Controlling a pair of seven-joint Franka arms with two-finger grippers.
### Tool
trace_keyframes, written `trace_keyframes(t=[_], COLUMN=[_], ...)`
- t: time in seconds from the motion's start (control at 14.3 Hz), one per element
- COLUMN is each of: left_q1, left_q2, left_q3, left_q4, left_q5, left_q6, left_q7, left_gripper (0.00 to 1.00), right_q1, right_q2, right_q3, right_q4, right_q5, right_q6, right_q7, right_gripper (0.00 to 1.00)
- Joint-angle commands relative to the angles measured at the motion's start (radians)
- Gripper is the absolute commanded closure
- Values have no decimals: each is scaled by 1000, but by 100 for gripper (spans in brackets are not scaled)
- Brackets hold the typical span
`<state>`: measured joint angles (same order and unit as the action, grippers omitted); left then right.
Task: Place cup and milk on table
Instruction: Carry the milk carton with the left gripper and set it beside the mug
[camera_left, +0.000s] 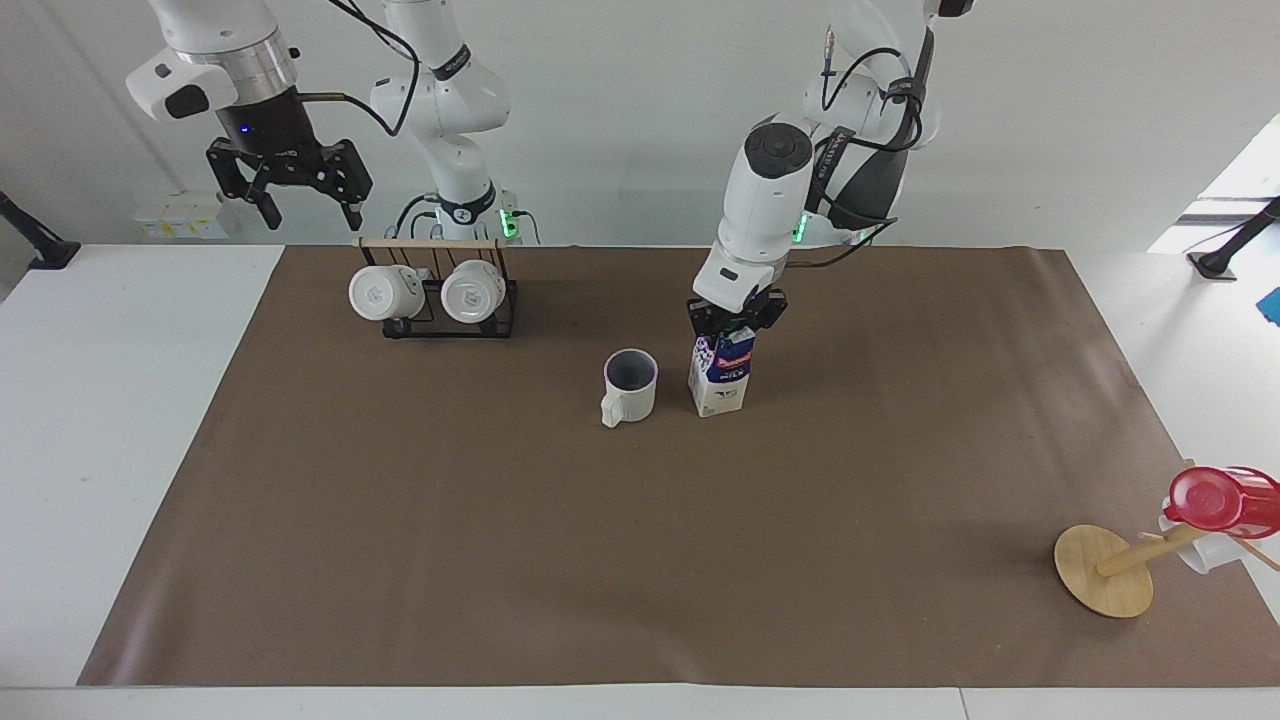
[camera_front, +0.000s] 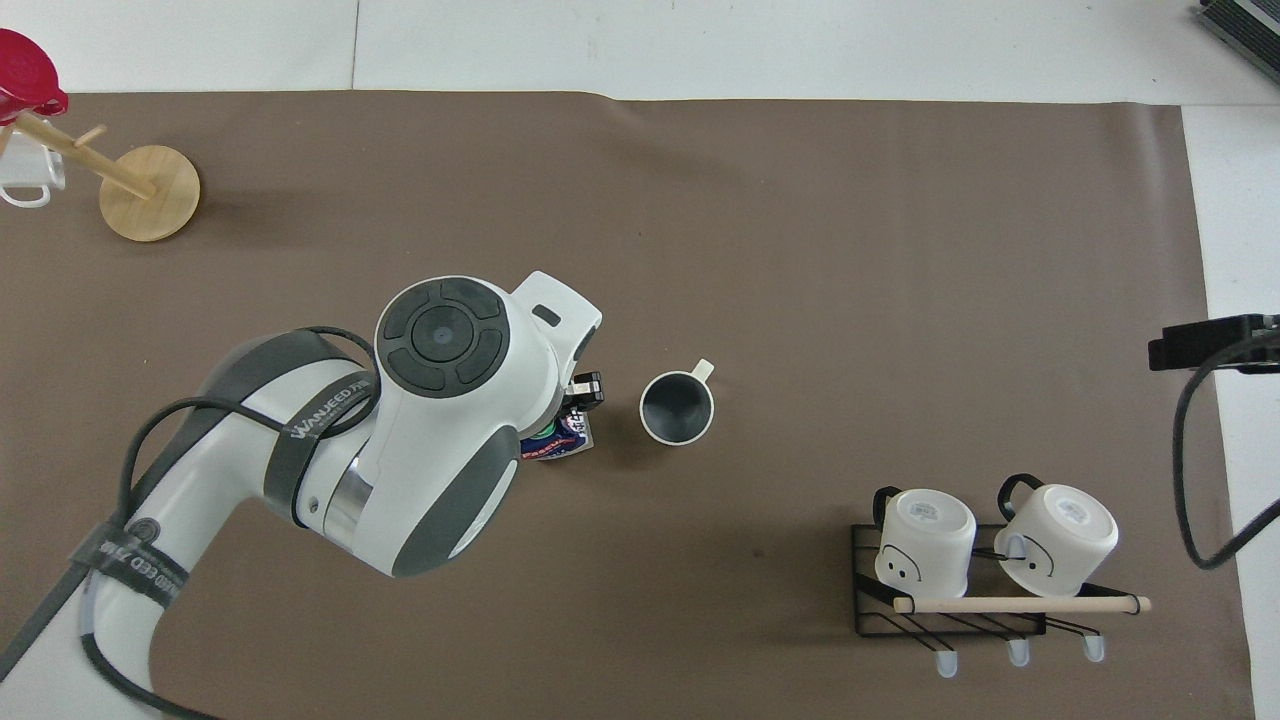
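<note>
The milk (camera_left: 718, 376) is being stood on the table (camera_left: 420, 560) beside the cup (camera_left: 629, 385), ready for letting go; whether the left end effector (camera_left: 735, 316) is gripping it cannot be told. The right end effector (camera_left: 305, 192) is being held open.

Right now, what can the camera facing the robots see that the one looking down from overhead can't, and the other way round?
Only the facing view clearly shows the right gripper, open and raised near the mug rack, and the left gripper at the top of the milk, which stands upright on the table. Only the overhead view shows the cup from straight above, with its dark inside and its handle pointing away from the robots; there the left arm hides most of the carton. Both show cup and milk side by side on the brown paper, the two racked mugs, and the wooden stand with the red cup.
</note>
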<state>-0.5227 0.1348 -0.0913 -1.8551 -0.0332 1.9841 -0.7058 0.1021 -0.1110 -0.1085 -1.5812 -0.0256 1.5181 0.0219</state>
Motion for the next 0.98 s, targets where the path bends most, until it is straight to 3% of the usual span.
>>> trace_keyframes(t=[0.0, 0.28, 0.49, 0.91], left_q1=[-17, -11, 1, 173], left_q2=[-17, -64, -109, -141], left_q3=[10, 11, 22, 31], left_q4=[-24, 22, 123, 250], left_q5=[-5, -5, 3, 12], left_q6=[15, -77, -246, -433], left_q7=[-1, 8, 20, 368], left_gripper=[0, 0, 0, 0], right_q1=[-15, -15, -13, -4], right_q2=[22, 47, 4, -26], right_q3=[1, -7, -8, -7], right_q4=[38, 64, 0, -51], right_q5=[13, 49, 50, 1], right_q6=[-44, -75, -44, 0], right_q7=[13, 30, 26, 21], right_gripper=[0, 0, 0, 0])
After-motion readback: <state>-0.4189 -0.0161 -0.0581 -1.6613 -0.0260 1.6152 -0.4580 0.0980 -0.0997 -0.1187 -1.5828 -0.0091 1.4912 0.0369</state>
